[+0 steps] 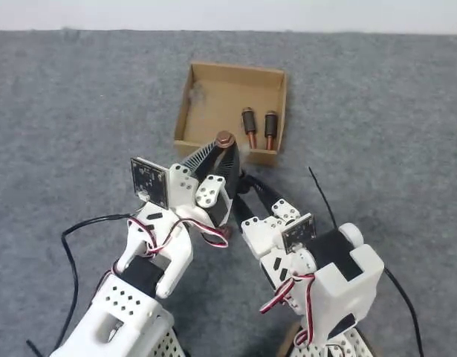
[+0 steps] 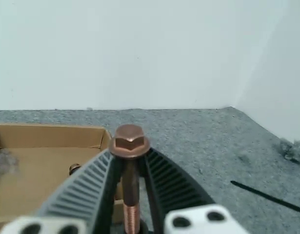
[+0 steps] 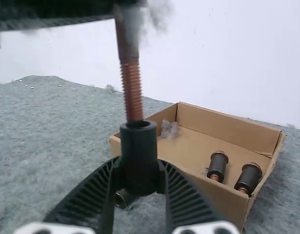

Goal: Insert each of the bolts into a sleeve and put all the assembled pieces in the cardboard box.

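Looking down from the high view, the left gripper clamps a copper bolt head-up, the right gripper just beside it at five o'clock, the cardboard box at twelve o'clock with two finished pieces inside. From the left wrist, the fingers pinch the shank below the head, leaving the thread free. From the right wrist, that gripper's fingers hold the black sleeve upright, its mouth meeting the thread's tip; insertion looks under way.

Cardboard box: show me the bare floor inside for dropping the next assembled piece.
Bare floor, high view: the left half of the brown cardboard box, between its left wall and the two sleeved copper bolts. Crowded: the right side around those bolts.
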